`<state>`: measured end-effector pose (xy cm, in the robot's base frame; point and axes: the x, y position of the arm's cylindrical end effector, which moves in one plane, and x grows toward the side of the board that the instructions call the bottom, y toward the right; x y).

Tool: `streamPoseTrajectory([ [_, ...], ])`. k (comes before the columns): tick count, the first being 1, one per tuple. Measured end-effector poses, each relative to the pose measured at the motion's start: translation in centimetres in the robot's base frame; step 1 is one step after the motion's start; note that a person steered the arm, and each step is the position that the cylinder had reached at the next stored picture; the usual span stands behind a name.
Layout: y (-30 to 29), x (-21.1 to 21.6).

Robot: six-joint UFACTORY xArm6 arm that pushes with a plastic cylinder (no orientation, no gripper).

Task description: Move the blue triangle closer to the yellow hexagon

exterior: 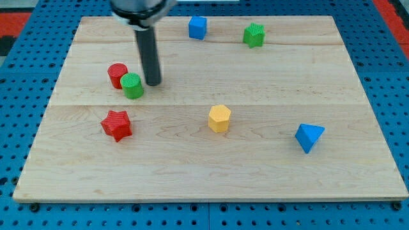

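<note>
The blue triangle [309, 137] lay flat on the desk [255, 185] near its right edge, toward the lower right corner — well apart from the yellow hexagon [219, 118], which sat upright near the desk's middle.

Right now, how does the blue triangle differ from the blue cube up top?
The blue triangle is wedge-shaped with a pointed end; the blue cube is boxy. The triangle sits near the view's bottom right, the cube at the top edge. My tip is nearer the cube, touching neither. Both are the same blue.
</note>
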<state>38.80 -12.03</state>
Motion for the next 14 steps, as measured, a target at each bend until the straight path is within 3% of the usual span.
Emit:
streamPoseTrajectory([
  [2, -1.1, 3.2],
  [4, 22.4, 3.6],
  [5, 36.2, 9.2],
  [6, 36.8, 11.9],
  [9, 22.5, 12.8],
  [11, 22.7, 12.8],
  [13, 22.7, 18.3],
  [14, 18.3, 18.3],
])
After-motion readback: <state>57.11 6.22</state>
